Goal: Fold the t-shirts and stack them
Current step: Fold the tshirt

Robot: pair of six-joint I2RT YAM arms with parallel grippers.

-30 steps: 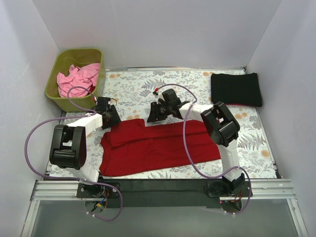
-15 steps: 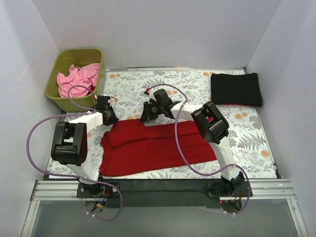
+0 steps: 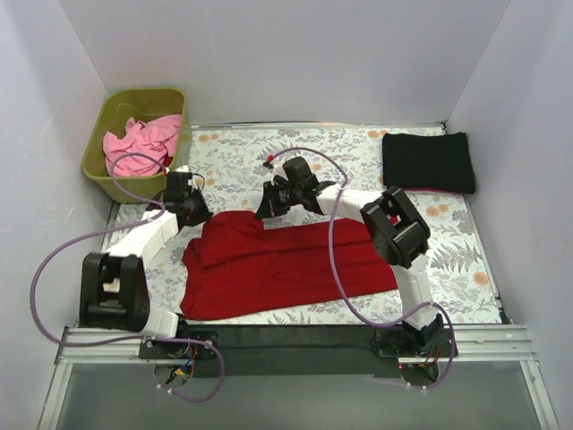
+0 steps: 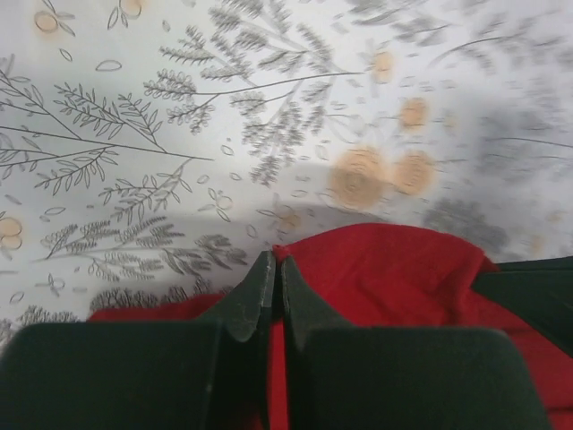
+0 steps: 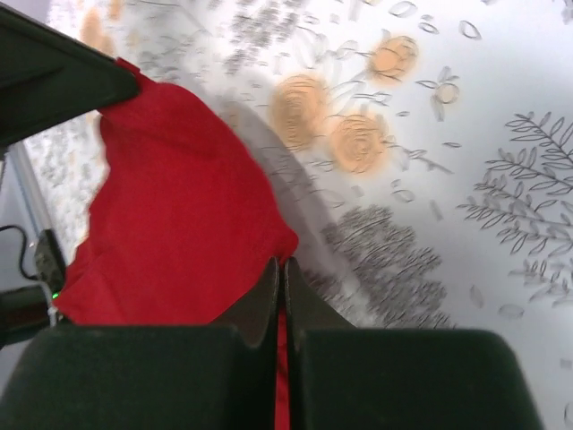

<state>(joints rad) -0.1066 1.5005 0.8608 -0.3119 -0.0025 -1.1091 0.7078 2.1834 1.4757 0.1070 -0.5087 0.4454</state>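
Note:
A dark red t-shirt [image 3: 286, 267] lies partly folded on the floral cloth at the near middle. My left gripper [image 3: 199, 218] is shut on the shirt's far left corner [image 4: 376, 269], a thin fold of red cloth pinched between its fingertips [image 4: 265, 273]. My right gripper [image 3: 266, 211] is shut on the far edge of the same shirt [image 5: 170, 215], further right. A folded black t-shirt [image 3: 428, 161] rests at the far right. A light pink t-shirt [image 3: 139, 141] is crumpled in the bin.
An olive-green bin [image 3: 107, 175] stands at the far left corner. The floral table cloth [image 3: 242, 157] shows between bin and black shirt. White walls close in on both sides and behind. A purple cable [image 3: 63, 260] loops off the left arm.
Both grippers have closed on the far edge of the red shirt. The left arm rose a little. The right gripper shifted left, then held.

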